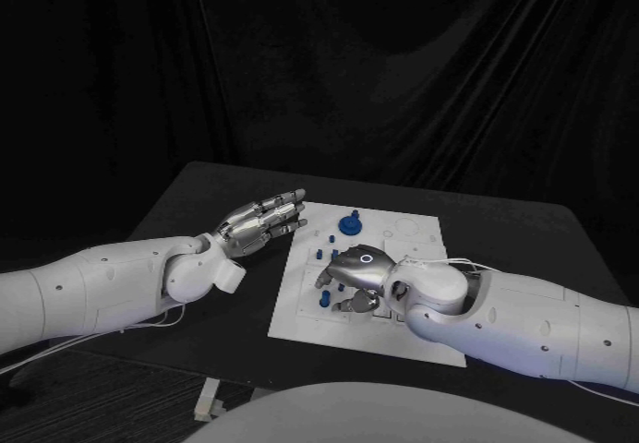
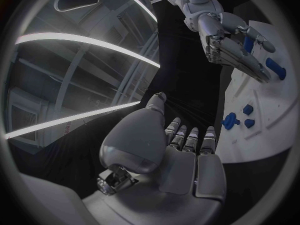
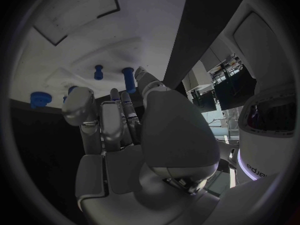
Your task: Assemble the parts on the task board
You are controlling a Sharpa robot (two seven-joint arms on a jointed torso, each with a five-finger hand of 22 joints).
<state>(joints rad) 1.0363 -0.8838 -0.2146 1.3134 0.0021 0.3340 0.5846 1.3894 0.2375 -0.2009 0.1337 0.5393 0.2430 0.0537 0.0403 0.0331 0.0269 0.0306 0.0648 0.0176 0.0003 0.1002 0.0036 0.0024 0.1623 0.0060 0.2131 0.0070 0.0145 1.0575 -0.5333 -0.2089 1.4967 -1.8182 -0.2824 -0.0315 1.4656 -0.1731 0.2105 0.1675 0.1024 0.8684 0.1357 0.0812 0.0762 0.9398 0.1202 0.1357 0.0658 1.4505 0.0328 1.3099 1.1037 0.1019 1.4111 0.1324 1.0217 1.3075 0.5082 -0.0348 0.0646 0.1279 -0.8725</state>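
Head view shows the left hand (image 1: 264, 221) just off the task board's (image 1: 300, 318) left edge, raised over the black table (image 1: 199, 198), its fingers stretched out straight and close together toward the board and holding nothing. The left wrist view confirms this: the left hand's fingers (image 2: 190, 140) lie flat and side by side, with nothing between them and the thumb. The right hand (image 1: 357, 275) sits over the middle of the white board, palm down, with its fingers curled downward among the blue parts; a blue part (image 1: 325, 298) shows just beside its fingertips, but I cannot tell whether the hand pinches it or merely touches it. In the left wrist view the right hand (image 2: 234, 50) hangs over the board with a blue piece (image 2: 249, 44) showing between its fingers, again too unclear to call held. The board lies flat in the middle of the table, a white rectangular plate. A round blue knob-like part (image 1: 350, 223) stands near its far edge, and small blue pieces (image 1: 321, 252) sit near its left side. In the right wrist view, two blue pegs (image 3: 128, 77) stand upright on the board beyond the right hand's fingertips (image 3: 115, 97).
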